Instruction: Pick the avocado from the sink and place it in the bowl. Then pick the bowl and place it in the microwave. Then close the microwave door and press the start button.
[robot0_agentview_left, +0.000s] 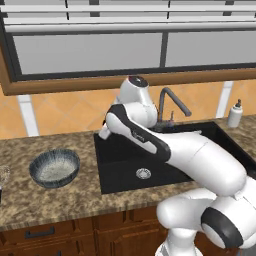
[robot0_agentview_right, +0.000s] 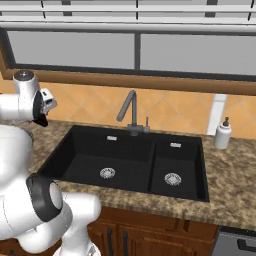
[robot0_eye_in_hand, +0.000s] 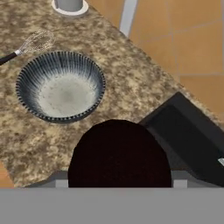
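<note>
In the hand view the avocado (robot0_eye_in_hand: 119, 154) fills the lower middle, very dark and round, sitting between the jaws of the gripper (robot0_eye_in_hand: 119, 181). The jaws stand wide and are closed on the fruit, so the gripper is holding it. The fruit hangs in the air above the speckled bench (robot0_eye_in_hand: 131, 83), near the corner of the black sink (robot0_eye_in_hand: 192, 140).

The bowl (robot0_eye_in_hand: 61, 86) stands upright on the bench, apart from the avocado and beyond it in this view. Its pale inside has nothing in it. A wire whisk (robot0_eye_in_hand: 33, 43) lies near the bowl's far rim.

In the left base view the bowl (robot0_agentview_left: 54, 168) sits on the bench left of the sink (robot0_agentview_left: 125, 160), and the white arm reaches over the basin's left part. The grey tap (robot0_agentview_right: 129, 112) rises behind the sink, and a soap bottle (robot0_agentview_right: 222, 133) stands at the right.
</note>
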